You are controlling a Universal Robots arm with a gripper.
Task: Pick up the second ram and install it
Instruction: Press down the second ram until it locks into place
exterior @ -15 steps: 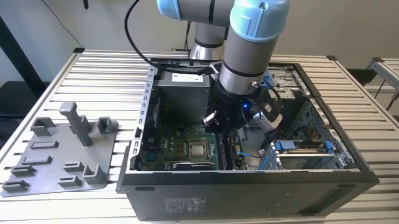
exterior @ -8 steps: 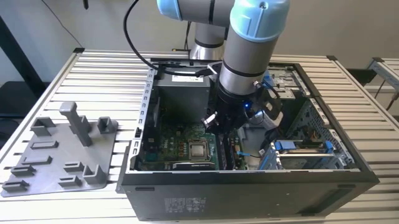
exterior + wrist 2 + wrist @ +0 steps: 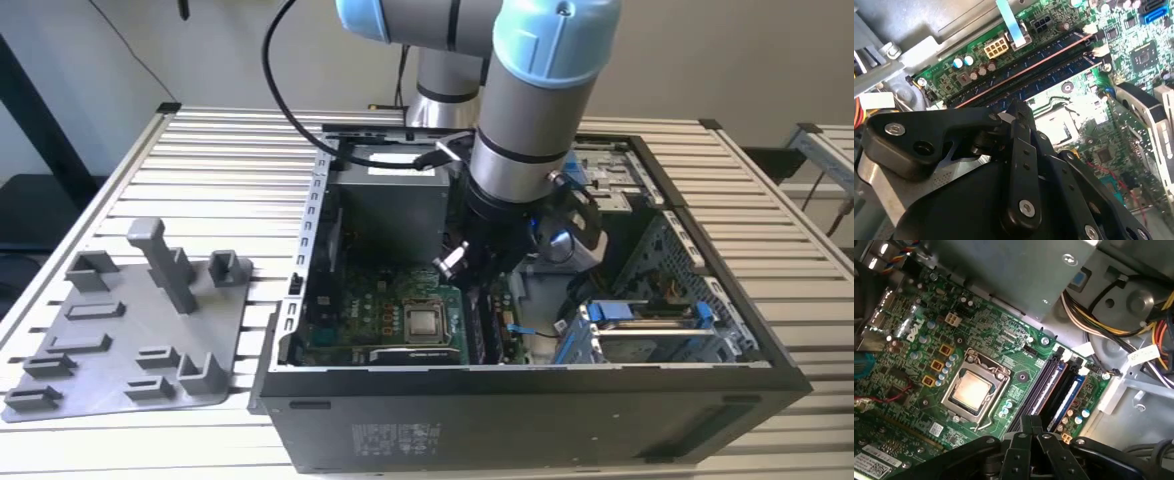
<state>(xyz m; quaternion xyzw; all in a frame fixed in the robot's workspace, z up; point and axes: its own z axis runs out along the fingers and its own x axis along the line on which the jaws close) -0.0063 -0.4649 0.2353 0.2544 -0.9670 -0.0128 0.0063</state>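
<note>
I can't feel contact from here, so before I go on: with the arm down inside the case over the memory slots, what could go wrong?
1. The gripper hangs close above the memory slots, and its own linkage hides the fingertips, so misalignment with a slot could go unnoticed.
2. The CPU socket lies right beside the slots; sideways drift could strike it.
3. The wire bundle and the case wall crowd the arm, so snagging is possible.
</note>
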